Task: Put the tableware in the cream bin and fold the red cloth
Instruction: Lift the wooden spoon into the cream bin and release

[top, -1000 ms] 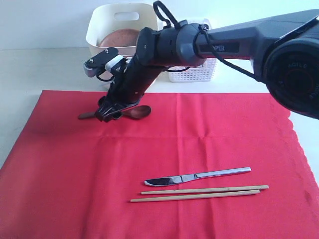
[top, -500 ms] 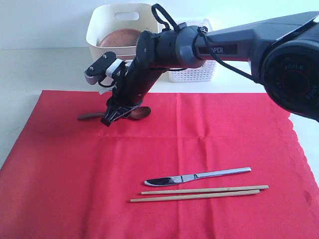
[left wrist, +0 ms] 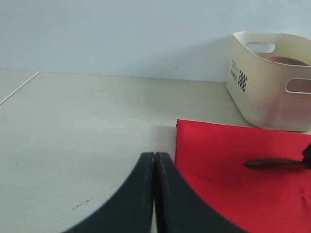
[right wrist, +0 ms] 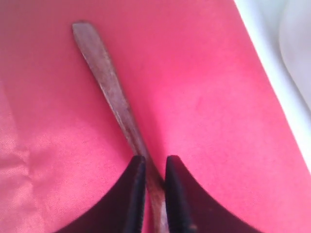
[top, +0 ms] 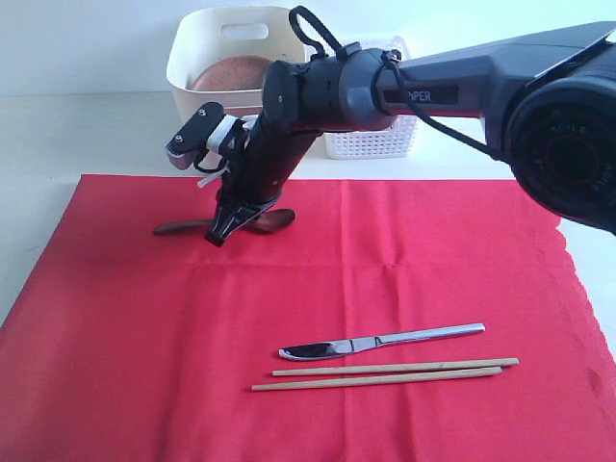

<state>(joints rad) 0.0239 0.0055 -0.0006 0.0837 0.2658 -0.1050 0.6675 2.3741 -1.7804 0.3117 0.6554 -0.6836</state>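
Note:
A dark wooden spoon (top: 178, 228) lies at the far left of the red cloth (top: 385, 279). My right gripper (top: 219, 234) reaches across to it and is shut on its handle (right wrist: 107, 82), which fills the gap between the fingers (right wrist: 155, 165). Near the front of the cloth lie a metal knife (top: 385, 340) and a pair of wooden chopsticks (top: 385, 373). Behind the cloth stands the cream bin (top: 192, 58), with a round brown plate (top: 231, 72) inside. My left gripper (left wrist: 155, 155) is shut and empty over bare table beside the cloth's corner (left wrist: 218, 160); the exterior view does not show it.
A white lattice basket (top: 375, 142) stands to the right of the cream bin, partly hidden by my right arm. Pale tabletop (left wrist: 87, 116) stretches to the left of the cloth. The cream bin (left wrist: 262, 97) and the spoon handle (left wrist: 272, 163) also show in the left wrist view.
My right gripper's jaws have closed in on the spoon handle. Its wrist has shifted slightly right and tilted more upright. Knife and chopsticks have not moved.

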